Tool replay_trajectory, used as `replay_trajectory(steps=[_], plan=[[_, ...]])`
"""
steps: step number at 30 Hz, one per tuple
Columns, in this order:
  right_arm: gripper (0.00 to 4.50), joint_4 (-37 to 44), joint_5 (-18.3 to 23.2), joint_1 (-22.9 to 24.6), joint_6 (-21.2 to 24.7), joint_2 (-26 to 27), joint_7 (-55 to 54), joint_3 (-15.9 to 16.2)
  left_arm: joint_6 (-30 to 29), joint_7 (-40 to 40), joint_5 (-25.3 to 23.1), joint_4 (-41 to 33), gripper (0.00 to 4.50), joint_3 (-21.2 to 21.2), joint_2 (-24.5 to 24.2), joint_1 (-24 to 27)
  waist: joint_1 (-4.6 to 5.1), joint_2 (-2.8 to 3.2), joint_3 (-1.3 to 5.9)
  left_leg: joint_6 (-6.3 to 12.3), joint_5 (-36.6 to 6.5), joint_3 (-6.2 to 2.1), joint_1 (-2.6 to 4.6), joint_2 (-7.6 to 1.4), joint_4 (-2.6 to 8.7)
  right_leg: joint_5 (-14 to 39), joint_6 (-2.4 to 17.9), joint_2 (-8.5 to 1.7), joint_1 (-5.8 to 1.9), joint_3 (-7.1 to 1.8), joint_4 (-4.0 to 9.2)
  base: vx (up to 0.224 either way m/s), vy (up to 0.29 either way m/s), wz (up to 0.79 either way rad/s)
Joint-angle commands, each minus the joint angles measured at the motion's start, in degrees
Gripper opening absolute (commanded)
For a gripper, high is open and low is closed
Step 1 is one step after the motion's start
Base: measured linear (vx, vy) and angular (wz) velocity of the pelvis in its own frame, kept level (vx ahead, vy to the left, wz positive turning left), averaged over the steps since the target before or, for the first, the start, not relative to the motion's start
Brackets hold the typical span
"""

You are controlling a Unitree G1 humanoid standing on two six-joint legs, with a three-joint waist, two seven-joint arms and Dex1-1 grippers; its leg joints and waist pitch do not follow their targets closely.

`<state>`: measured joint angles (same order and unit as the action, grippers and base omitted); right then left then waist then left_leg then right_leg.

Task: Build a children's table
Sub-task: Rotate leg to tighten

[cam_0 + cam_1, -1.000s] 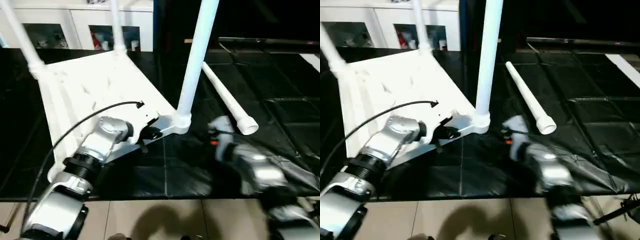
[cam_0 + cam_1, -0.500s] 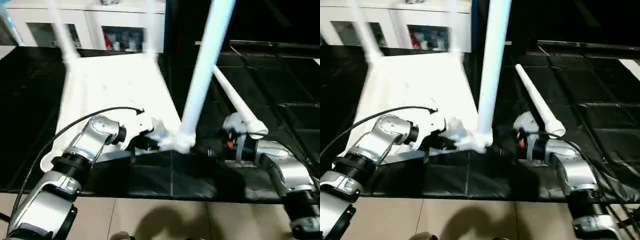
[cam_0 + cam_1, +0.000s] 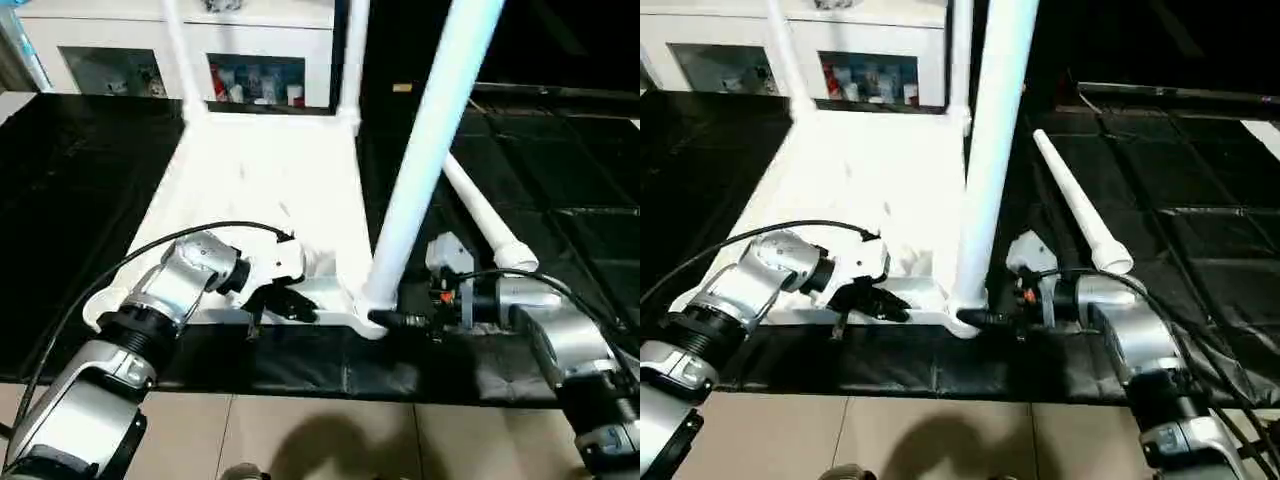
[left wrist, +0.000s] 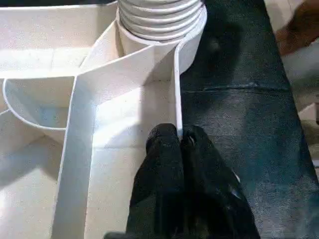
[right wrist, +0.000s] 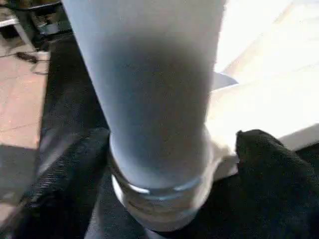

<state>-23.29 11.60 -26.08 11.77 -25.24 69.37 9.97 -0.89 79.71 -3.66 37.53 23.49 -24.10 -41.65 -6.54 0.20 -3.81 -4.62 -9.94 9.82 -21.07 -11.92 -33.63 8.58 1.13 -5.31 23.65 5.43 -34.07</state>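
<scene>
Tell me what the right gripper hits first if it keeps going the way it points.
The base of the upright leg: the right gripper stands open with a finger on each side of it, so the leg lies straight ahead, probably very near.

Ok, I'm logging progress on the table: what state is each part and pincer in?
Table top: upside down, ribs up.
Near leg: upright in corner socket.
Two far legs: upright in sockets.
Loose leg: lying flat.
Left pincer: shut on top's rim.
Right pincer: open, around near leg's base.

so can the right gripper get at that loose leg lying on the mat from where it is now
Probably yes: the loose leg lies bare on the black mat just beyond the right gripper, whose open fingers straddle the upright leg and must back off first.
</scene>
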Motion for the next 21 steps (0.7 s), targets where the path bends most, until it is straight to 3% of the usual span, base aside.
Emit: replay_trajectory(steps=[1, 3, 13, 21], plan=[[3.91, -0.3, -0.1, -1.4, -0.6, 0.1, 1.1, 0.7, 1.4, 3.5, -0.9, -0.3, 0.00, 2.4, 0.3, -1.0, 0.19, 0.30, 4.79, 2.04, -12.4, 0.11, 0.51, -1.30, 3.68, 12.8, 13.0, -2.95, -3.69, -2.62, 3.45, 0.000, 0.000, 0.00], [3.67, -0.9, -0.2, -1.9, -0.8, 0.4, 1.9, 1.3, 1.5, 3.4, -1.0, -0.3, 0.00, 2.4, 0.2, -1.0, 0.13, 0.09, 4.76, 2.13, -12.5, 0.17, 0.59, -1.35, 3.68, 12.9, 13.1, -2.96, -3.64, -2.64, 3.48, 0.000, 0.000, 0.00], [2.87, -3.3, -0.5, -3.3, -1.6, 0.9, 3.1, 1.9, 1.9, 3.2, -1.4, 0.3, 0.00, 2.1, 0.2, -1.0, 0.08, 0.18, 4.78, 2.03, -12.1, 0.14, 0.57, -1.33, 3.64, 13.4, 12.9, -2.97, -3.65, -2.64, 3.40, 0.000, 0.000, 0.00], [2.77, -2.7, 0.4, -2.1, -0.7, 1.3, 3.6, 1.9, -0.9, 1.4, -0.8, 1.0, 0.00, 0.9, 1.1, -1.1, 0.07, 0.30, 4.86, 2.10, -11.9, 0.18, 0.65, -1.32, 3.56, 12.3, 13.4, -2.89, -3.64, -2.62, 3.27, 0.000, 0.000, 0.00]])
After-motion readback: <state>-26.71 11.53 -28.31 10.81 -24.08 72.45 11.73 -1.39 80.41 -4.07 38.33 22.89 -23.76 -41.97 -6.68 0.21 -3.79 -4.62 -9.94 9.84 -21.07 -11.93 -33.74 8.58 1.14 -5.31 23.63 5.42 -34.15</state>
